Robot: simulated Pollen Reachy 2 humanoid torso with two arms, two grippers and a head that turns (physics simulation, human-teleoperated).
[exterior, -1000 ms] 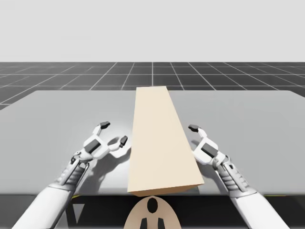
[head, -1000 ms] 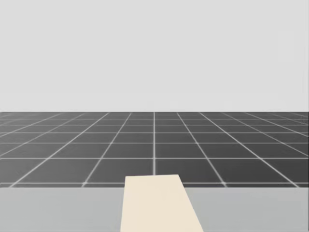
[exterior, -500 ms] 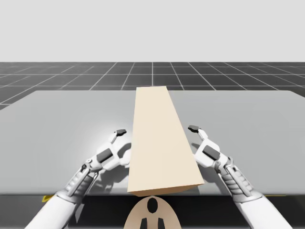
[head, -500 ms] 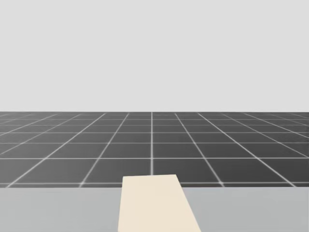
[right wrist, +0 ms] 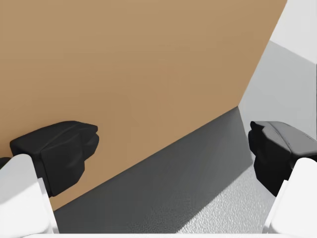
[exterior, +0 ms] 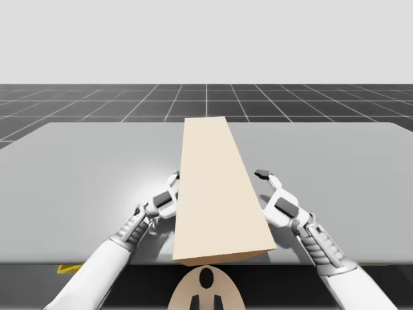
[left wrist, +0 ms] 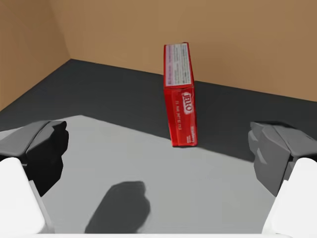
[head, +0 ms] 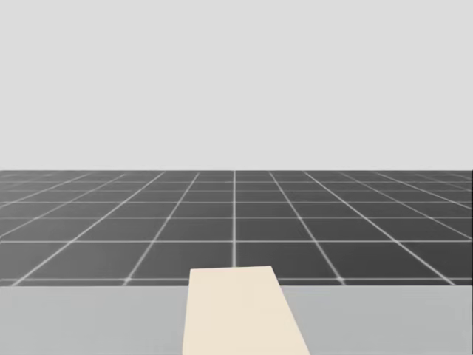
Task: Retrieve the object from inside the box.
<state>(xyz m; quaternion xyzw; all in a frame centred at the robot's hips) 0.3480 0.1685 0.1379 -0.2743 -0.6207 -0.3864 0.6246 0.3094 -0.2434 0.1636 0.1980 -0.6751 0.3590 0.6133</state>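
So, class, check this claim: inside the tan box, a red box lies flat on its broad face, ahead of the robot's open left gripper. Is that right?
Not quite. The red box does not lie flat: it stands upright on the dark floor inside the tan box. The rest holds: it is ahead of the open left gripper, clear of its fingers. The left wrist view shows this.

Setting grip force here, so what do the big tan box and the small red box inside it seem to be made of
Tan box: likely cardboard, matte; flat, plain brown walls without shine.
Red box: probably thin printed paperboard, smooth; crisp edges and print on its faces.
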